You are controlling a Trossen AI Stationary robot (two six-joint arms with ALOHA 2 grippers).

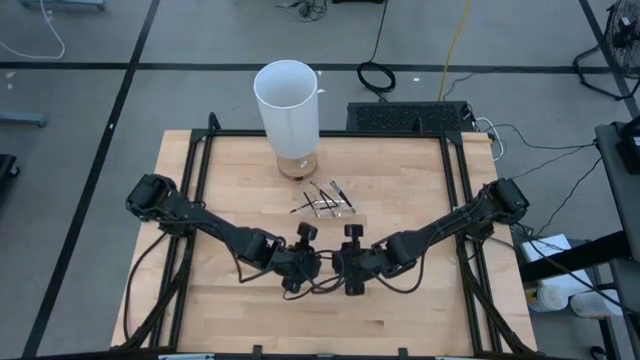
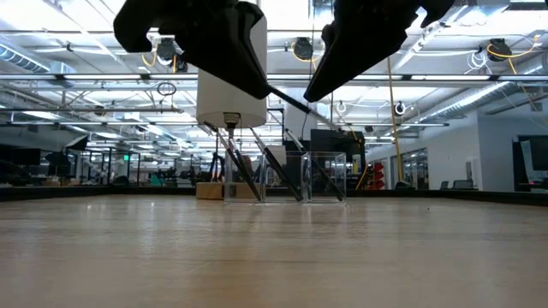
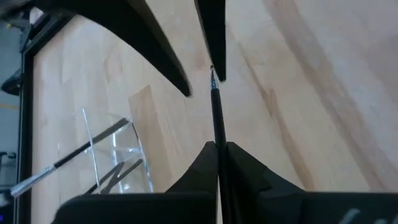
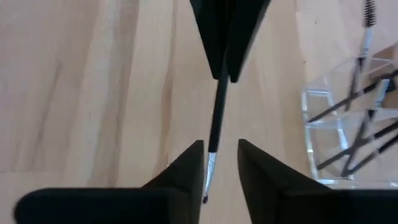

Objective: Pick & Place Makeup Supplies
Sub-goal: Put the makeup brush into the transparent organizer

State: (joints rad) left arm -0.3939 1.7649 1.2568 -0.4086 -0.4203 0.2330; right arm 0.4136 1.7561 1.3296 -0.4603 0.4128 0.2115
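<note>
A thin dark makeup stick (image 3: 216, 112) hangs above the table's middle, and my left gripper (image 1: 312, 265) is shut on it. Its silvery end (image 4: 210, 163) reaches between the open fingers of my right gripper (image 1: 338, 265), which faces the left one. Just beyond both grippers, a small clear tray (image 1: 325, 205) holds several more sticks (image 4: 354, 118), which lean against its walls. My left gripper pinches the stick (image 3: 217, 152) between its two fingers, which lie along it. The stick juts forward out of them toward my right gripper, slanting a little downward and clear of the table. My right gripper: the silvery end lies close to one finger (image 4: 194, 165); whether they touch I cannot tell.
A tall white cylinder (image 1: 288, 105) on a round wooden base stands at the table's far side, behind the tray. Bare wooden tabletop (image 1: 250, 310) lies to the near side and on both sides of the arms. A black frame (image 1: 455, 200) borders the table.
</note>
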